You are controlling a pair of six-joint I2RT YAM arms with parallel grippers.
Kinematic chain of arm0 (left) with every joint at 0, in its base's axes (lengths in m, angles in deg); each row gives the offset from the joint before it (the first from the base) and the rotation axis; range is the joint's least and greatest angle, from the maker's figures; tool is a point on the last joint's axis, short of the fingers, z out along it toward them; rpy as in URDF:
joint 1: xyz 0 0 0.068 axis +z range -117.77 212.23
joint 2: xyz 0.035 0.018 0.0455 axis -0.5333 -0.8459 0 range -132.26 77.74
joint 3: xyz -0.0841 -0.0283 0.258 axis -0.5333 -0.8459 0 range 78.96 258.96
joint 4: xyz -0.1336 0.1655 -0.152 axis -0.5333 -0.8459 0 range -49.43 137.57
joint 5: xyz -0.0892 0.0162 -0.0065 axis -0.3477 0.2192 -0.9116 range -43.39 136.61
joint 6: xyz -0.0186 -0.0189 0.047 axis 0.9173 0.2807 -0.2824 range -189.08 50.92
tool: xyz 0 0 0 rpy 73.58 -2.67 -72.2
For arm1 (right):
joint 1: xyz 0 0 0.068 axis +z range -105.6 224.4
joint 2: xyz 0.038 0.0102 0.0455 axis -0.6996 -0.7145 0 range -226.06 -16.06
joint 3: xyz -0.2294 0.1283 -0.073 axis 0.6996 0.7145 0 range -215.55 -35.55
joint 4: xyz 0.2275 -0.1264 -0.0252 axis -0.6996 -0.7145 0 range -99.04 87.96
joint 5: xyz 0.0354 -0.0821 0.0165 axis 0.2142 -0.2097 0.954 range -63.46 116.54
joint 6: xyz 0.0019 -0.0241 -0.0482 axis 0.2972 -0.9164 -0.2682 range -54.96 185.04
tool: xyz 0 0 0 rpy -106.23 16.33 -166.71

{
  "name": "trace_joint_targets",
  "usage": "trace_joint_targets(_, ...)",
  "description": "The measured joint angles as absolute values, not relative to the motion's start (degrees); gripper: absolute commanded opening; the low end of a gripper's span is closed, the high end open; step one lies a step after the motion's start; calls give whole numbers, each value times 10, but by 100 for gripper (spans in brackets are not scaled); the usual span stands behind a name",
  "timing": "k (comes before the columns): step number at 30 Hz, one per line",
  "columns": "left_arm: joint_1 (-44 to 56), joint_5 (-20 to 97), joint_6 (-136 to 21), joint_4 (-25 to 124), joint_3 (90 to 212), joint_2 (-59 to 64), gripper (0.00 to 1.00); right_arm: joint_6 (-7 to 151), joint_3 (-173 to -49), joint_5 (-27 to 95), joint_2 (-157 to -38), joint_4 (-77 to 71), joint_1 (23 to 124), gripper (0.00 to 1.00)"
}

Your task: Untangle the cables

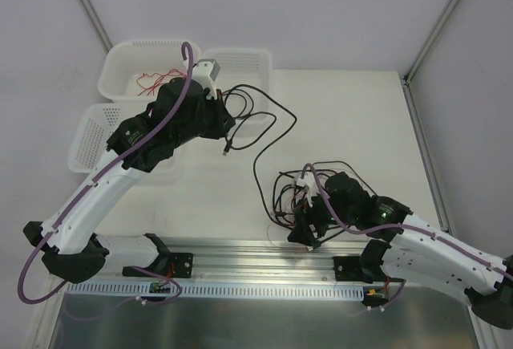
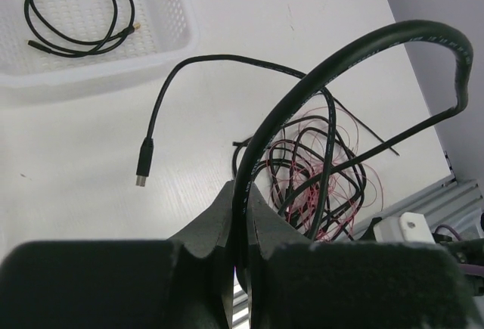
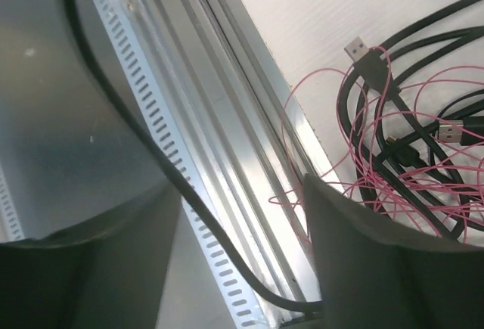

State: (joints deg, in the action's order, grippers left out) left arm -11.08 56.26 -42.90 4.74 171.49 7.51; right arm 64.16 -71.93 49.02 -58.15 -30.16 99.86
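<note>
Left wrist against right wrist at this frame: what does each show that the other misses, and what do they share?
Only the left wrist view: the left end effector shut on a thick black cable arching overhead, a loose plug end, and a white basket holding a coiled black cable. Only the right wrist view: silver USB plugs among the wires, beyond the open right end effector. Both: the tangle of red wires and black cables, and the metal rail at the table edge.
</note>
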Motion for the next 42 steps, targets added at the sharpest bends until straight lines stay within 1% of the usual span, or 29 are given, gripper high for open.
trace_joint_targets(1,-108,563,-429,48,1715,75,0,640,-717,486,-588,-300,1004,50)
trace_joint_targets(3,-103,567,-429,47,1715,75,0,639,-713,479,-599,-300,1018,35)
trace_joint_targets(4,-100,572,-430,47,1715,75,0,639,-713,477,-600,-300,1023,18)
trace_joint_targets(5,-100,577,-430,48,1714,75,0,637,-714,472,-601,-301,1028,8)
trace_joint_targets(6,-99,582,-430,49,1711,76,0,637,-717,467,-600,-305,1031,1)
trace_joint_targets(8,-97,594,-431,50,1699,77,0,638,-732,452,-596,-327,1033,1)
trace_joint_targets(11,-97,615,-430,57,1653,82,0,631,-814,402,-589,-396,1034,1)
trace_joint_targets(16,-97,638,-419,63,1558,91,0,619,-1070,301,-616,-511,1034,1)
trace_joint_targets(21,-97,641,-409,66,1512,106,0,620,-1370,219,-715,-629,1035,1)
trace_joint_targets(24,-97,647,-406,71,1506,124,0,620,-1451,229,-741,-636,1035,0)
trace_joint_targets(27,-97,651,-402,80,1501,145,0,619,-1457,265,-738,-620,1035,1)
trace_joint_targets(31,-97,648,-394,100,1480,182,0,618,-1437,275,-737,-593,1035,1)
trace_joint_targets(33,-97,638,-386,114,1465,202,0,616,-1388,281,-731,-568,1035,1)
trace_joint_targets(37,-97,601,-362,130,1445,236,0,616,-1243,286,-733,-499,1035,1)
trace_joint_targets(39,-97,577,-348,141,1442,246,0,617,-1182,283,-752,-473,1035,1)
trace_joint_targets(42,-97,544,-323,158,1436,254,2,620,-1122,274,-792,-430,1033,1)
